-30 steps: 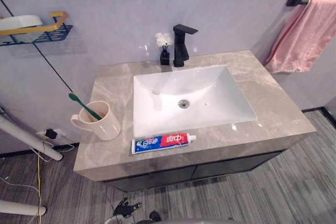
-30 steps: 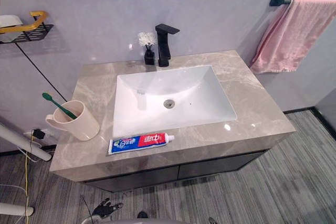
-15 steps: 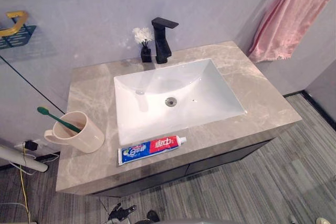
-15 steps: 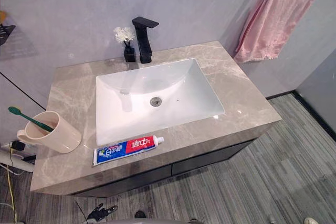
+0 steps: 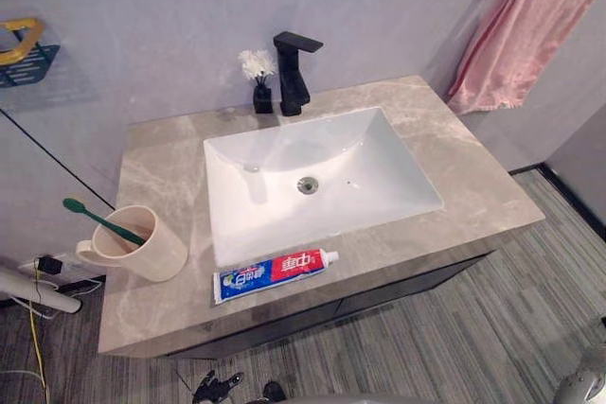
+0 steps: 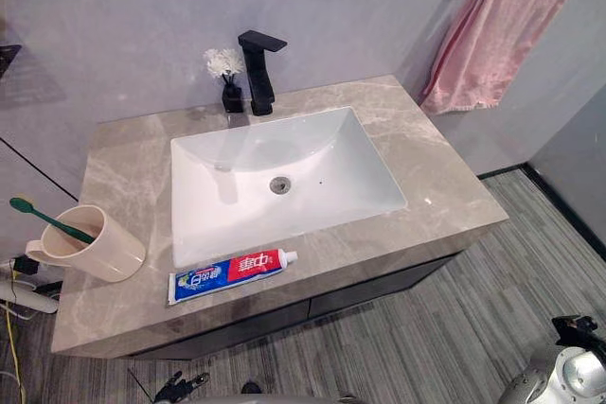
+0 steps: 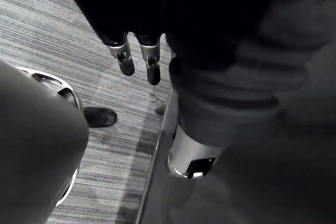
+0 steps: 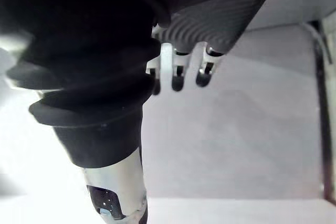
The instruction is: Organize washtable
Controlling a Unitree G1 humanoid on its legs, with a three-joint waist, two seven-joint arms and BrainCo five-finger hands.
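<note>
The toothpaste tube [image 5: 275, 274] lies flat at the lower centre of the left eye view, on the counter [image 5: 473, 186] between the basin [image 5: 379, 167] and the front edge. Its long axis runs left to right, with the cap end pointing right and tilted slightly upward. At lower left stands the cup [image 5: 142, 245], with a green toothbrush [image 5: 99, 222] leaning out to the upper left.

Neither hand has reached the counter. The left hand [image 7: 126, 59] and right hand [image 8: 176, 74] hang with loose, parted fingers, holding nothing.

The tube probably goes first. It is best pinched from above, across its narrow width, without nudging it toward the edge.
</note>
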